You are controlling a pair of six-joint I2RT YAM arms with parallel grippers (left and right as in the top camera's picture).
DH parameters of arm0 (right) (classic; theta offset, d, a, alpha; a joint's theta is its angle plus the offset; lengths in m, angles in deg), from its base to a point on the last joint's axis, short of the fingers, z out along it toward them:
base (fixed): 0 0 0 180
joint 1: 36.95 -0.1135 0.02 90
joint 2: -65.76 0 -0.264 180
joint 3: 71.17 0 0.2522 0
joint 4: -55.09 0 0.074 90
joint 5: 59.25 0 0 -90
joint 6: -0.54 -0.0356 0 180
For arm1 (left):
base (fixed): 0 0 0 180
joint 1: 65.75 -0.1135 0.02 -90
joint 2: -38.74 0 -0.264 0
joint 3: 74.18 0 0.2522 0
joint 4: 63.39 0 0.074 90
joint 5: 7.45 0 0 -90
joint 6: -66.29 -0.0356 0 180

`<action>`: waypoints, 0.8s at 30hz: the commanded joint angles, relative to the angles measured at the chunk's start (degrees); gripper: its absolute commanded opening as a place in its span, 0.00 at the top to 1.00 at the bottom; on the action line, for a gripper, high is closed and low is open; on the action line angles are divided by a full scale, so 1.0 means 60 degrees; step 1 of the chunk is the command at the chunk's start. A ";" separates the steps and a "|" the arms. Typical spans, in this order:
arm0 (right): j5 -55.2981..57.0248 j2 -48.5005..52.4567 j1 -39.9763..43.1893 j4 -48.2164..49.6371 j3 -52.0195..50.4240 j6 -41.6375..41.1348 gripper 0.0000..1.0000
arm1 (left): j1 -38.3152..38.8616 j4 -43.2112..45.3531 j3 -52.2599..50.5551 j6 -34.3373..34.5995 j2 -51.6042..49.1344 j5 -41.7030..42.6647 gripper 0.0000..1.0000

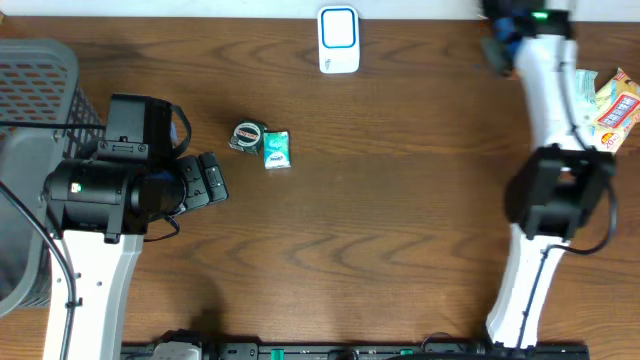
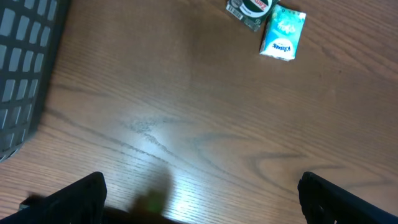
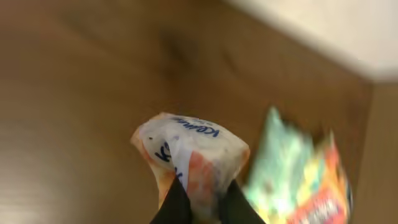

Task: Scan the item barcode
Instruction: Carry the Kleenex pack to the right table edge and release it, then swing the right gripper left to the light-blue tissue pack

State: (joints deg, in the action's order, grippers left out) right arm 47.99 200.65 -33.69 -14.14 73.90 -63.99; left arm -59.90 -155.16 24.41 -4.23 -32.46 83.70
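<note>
While the basket point(image 1: 40, 70) fills the far left, my left gripper point(image 1: 216, 178) hangs wide open and empty, near the tape measure and tissue pack point(image 1: 277, 149) left of centre. The scanner point(image 1: 339, 40) stands top centre. At far right, my right gripper point(image 3: 199, 204) is pinched tight on the pouch point(image 3: 189, 152), beside other packets point(image 3: 298, 180). It looks light, soft and crinkly, probably slippery. I'd grip a seam edge, since the belly would crumple and hide the barcode.
</note>
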 commanded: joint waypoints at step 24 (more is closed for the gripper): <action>-1.2225 -0.0117 0.1872 -0.1712 0.0004 -0.1749 0.01 | -0.0004 -0.0029 0.0040 0.0018 0.0007 -0.0025 0.02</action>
State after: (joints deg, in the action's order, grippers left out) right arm -9.69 200.72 -18.17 -24.08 73.77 -73.91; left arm -59.90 -155.16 24.41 -4.23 -32.46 83.70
